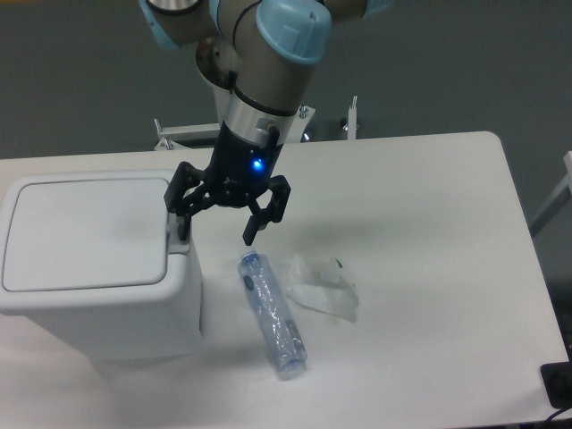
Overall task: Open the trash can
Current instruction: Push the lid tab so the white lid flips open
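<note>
The trash can (85, 268) is a large white boxy bin at the left of the table, its flat lid (85, 232) down. A grey tab (181, 241) sits on its right edge. My gripper (217, 232) hangs over that right edge with its jaws spread wide and nothing between them. Its left finger (183, 222) points down at the tab and looks to touch or nearly touch it. Its right finger (253, 228) hangs over the table beside the bin, just above the bottle's top.
A clear plastic bottle (271, 315) lies on the table right of the bin. A crumpled clear wrapper (322, 288) lies beside it. White metal brackets (179, 136) stand behind the table's far edge. A dark object (559, 384) sits at the front right corner.
</note>
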